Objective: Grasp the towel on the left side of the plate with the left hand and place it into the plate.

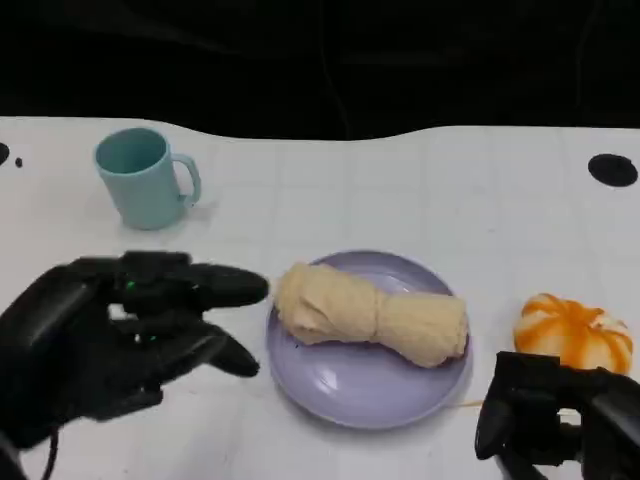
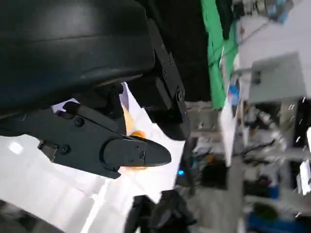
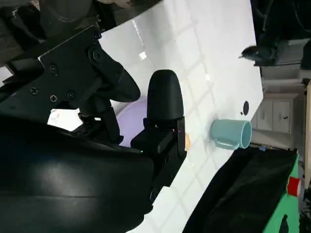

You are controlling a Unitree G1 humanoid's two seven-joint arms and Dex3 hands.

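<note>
Left robot hand released, just left of plate; towel on plate, could snag and drag off.

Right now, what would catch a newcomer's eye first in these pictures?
The rolled beige towel lying across the purple plate at the table's middle. The left robot hand hovers open just left of the plate; a teal mug stands behind it, an orange-striped ball to the plate's right.
</note>
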